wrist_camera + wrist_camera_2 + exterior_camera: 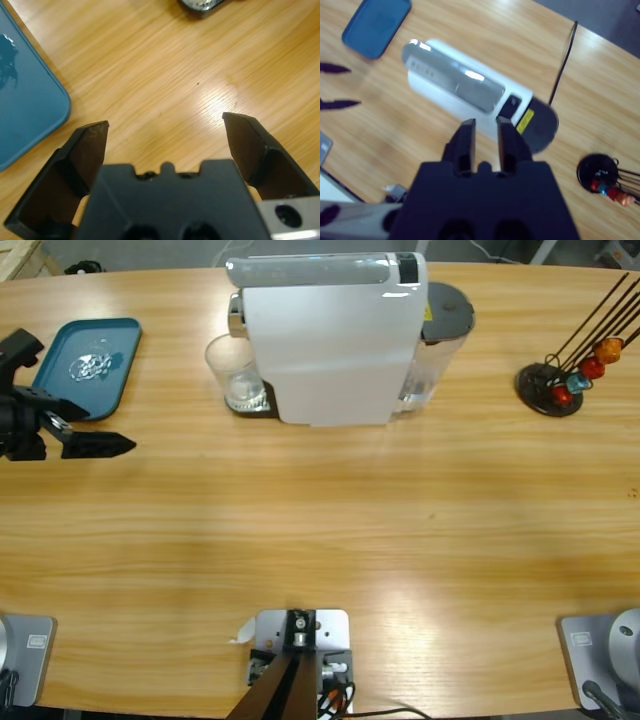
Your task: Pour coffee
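The white coffee machine [330, 350] stands at the table's far middle, and I also see it from high up in the right wrist view [455, 90]. A clear glass cup [235, 375] sits on its dark drip tray under the spout. The cup's bottom looks pale and glinting, and I cannot make out the coffee in it. My left gripper [95, 435] hovers low at the table's left edge, open and empty [165, 122], aimed across bare wood toward the drip tray [200, 4]. My right gripper [485, 121] hangs high over the table with nothing in it, outside the high view.
A blue tray [110, 340] holding a crumpled clear wrapper [90, 365] lies just beyond the left gripper [25, 115]. A black stand of thin sticks with red and orange balls is at the far right. The machine's water tank [440, 340] sits on its right.
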You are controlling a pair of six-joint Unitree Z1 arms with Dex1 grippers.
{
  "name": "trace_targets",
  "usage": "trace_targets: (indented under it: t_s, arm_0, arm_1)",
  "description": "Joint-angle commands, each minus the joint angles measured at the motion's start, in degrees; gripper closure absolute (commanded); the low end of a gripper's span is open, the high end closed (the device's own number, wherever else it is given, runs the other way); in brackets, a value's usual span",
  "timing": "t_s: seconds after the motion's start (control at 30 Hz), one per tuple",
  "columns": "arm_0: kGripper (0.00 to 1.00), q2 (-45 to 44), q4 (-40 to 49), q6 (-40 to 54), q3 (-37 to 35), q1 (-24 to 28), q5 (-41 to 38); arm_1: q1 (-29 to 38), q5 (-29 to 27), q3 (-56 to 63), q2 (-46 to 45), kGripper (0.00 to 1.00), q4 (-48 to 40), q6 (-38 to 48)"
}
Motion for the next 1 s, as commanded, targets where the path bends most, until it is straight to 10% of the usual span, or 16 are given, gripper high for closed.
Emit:
trace_targets:
  t_s: [0.03,0.3,0.47,1.0]
  arm_0:
    - [0.004,-5.7,2.2,0.5,0.8,-0.5,-1.5]
    - [0.004,-8.3,4.7,0.4,1.8,-2.5,-4.5]
    - [0.003,-9.1,8.2,0.5,0.5,-4.3,-6.3]
    - [0.0,-12.2,12.6,0.3,-0.9,-4.4,-6.1]
  arm_1:
    - [3.5,-0.3,20.6,-10.6,0.0,-8.1,-0.3]
    - [3.9,5.7,49.0,-25.7,0.0,-19.0,0.5]
    - [3.9,-1.1,65.5,-33.8,0.0,-31.4,-0.6]
    - [3.9,-3.4,70.9,-36.0,0.0,-35.8,-2.7]
